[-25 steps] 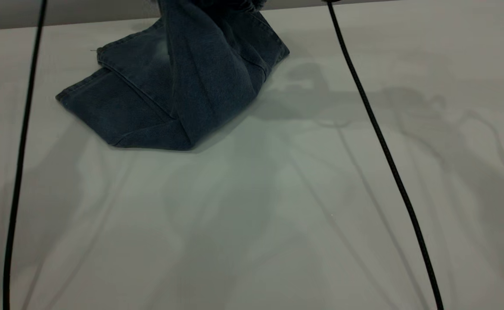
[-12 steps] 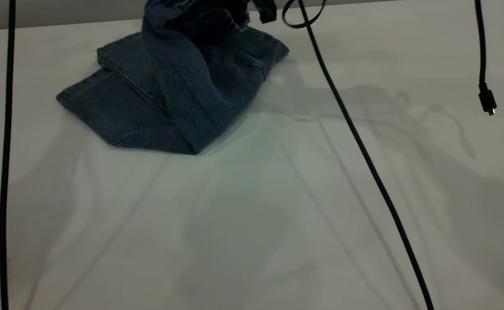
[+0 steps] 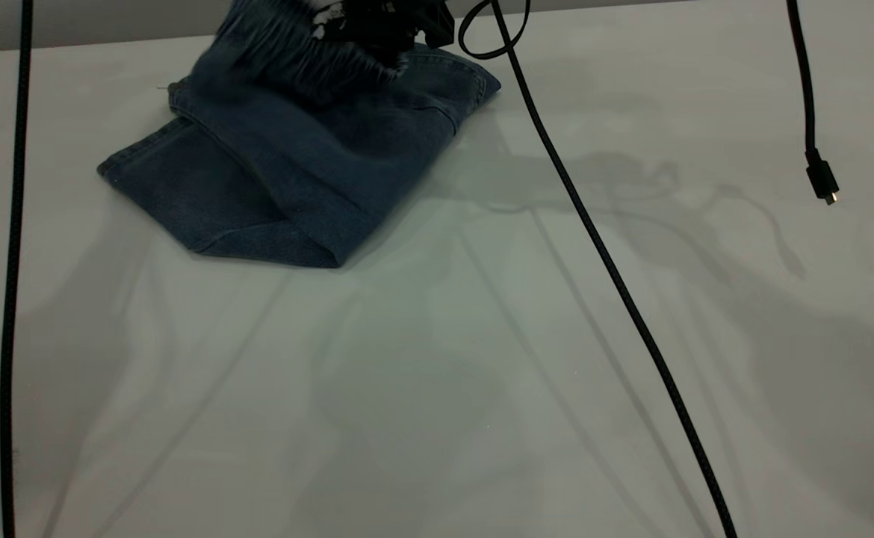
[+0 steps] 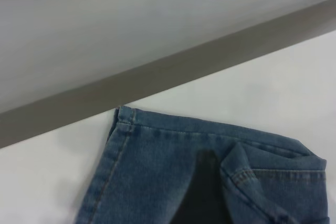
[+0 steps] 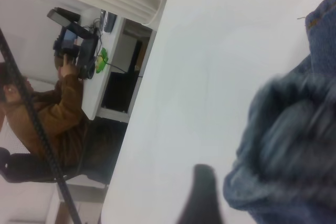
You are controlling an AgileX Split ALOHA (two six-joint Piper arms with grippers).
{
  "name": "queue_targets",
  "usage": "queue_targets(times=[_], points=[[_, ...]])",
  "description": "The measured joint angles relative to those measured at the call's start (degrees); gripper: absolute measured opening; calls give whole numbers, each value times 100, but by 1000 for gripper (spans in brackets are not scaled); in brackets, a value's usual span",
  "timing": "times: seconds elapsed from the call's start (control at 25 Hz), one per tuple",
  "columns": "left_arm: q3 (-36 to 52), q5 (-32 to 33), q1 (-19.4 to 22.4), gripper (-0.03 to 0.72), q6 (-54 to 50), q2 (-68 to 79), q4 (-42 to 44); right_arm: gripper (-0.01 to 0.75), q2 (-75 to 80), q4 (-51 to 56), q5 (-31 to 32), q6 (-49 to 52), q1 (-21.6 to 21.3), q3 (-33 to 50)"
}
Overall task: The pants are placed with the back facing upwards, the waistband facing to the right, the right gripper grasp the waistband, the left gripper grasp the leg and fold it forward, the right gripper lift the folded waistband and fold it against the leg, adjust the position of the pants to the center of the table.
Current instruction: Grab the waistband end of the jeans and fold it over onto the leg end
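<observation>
The pants point(image 3: 287, 172) lie folded at the table's point(image 3: 482, 359) far left part. Their gathered waistband point(image 3: 295, 45) hangs raised above them, just released by the right gripper point(image 3: 385, 26). A black cable point(image 3: 601, 254) trails from it. Whether the left gripper grips anything cannot be told.

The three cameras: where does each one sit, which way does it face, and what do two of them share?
Exterior view: above the near edge, looking down the table toward the pants; the right gripper shows at the top, releasing the waistband.
Left wrist view: over the far edge, facing denim; one dark fingertip shows.
Right wrist view: low, facing along the tabletop toward a person; one dark fingertip shows.
All three share the pants.
</observation>
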Motion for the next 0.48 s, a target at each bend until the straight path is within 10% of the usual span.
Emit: queue_targets(times=[0.48], points=[[0, -2, 0, 546, 72, 0, 48, 587, -318, -685, -173, -204, -373, 0]])
